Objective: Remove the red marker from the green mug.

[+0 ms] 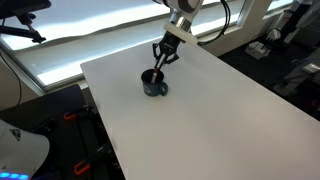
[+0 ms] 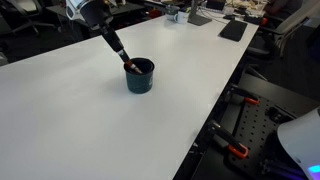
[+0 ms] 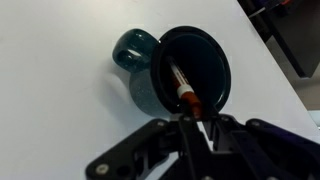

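- The tool (image 3: pixel 200 122) sits right over the mug's rim. Its fingers are pulled in narrow on either side of the red marker's (image 3: pixel 181 82) upper end. I honestly can't tell if they're actually pinching it or just bracketing it.
- The key bit: the marker leans inside the green mug (image 3: pixel 142 90). Its red top end points up toward the tool and the rest slants down into the cup, so I'd guess the pull goes back along that slant.
- In an exterior view the tool (image 2: pixel 121 54) comes in tilted, roughly in line with the stick.
- The mug's handle (image 3: pixel 132 50) sticks out on the side away from the tool, so it's not in the way.
- The rim is the only thing to snag on, and the mug might tip.
- The white worktop (image 3: pixel 60 100) around it looks bare.
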Tool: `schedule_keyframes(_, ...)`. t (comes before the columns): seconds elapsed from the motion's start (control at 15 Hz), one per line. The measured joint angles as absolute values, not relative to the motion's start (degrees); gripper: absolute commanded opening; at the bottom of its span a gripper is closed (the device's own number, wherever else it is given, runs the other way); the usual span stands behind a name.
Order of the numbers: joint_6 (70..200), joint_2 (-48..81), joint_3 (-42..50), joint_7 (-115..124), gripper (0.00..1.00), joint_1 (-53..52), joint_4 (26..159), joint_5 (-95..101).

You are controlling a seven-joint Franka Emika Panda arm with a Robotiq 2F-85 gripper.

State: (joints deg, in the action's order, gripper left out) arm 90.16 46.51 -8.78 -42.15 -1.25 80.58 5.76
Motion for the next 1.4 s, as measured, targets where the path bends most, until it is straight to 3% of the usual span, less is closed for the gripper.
schedule_keyframes(1.4,105.9,38.6,-9.4,-43.8,0.03,1.0,86.4,1.9)
